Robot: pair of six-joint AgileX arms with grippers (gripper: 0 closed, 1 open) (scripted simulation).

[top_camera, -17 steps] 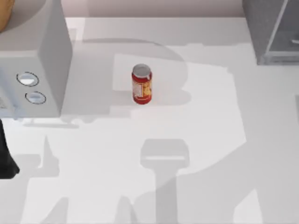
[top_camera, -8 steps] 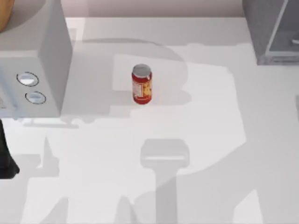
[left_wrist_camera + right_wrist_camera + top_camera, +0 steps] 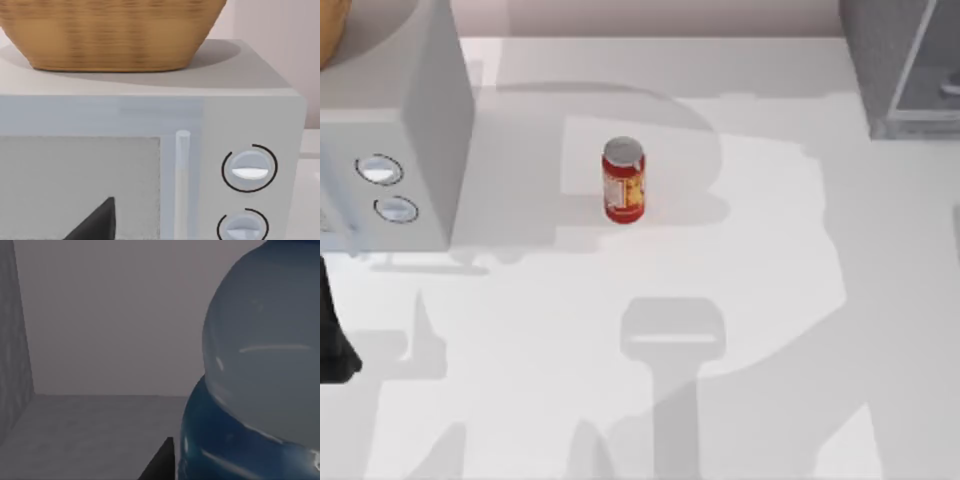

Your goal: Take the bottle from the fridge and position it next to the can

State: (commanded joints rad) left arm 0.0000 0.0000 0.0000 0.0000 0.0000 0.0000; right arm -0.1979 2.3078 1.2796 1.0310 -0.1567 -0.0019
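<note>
The red can (image 3: 623, 181) stands upright on the white table (image 3: 740, 300), near the middle. The dark grey fridge (image 3: 890, 60) is at the table's far right corner. In the right wrist view the bottle (image 3: 260, 375) looms very close, with clear plastic above a blue label, standing on the fridge's grey floor (image 3: 90, 435) in front of its back wall. A dark tip of my right gripper (image 3: 159, 464) lies right beside the bottle's label. My left arm (image 3: 332, 340) is parked at the table's left edge, and its gripper (image 3: 95, 222) faces the light grey box.
A light grey box with two round dials (image 3: 390, 130) stands at the far left and carries a wicker basket (image 3: 110, 30) on top. The speckled fridge side wall (image 3: 10, 340) runs close beside the right gripper. Open tabletop surrounds the can.
</note>
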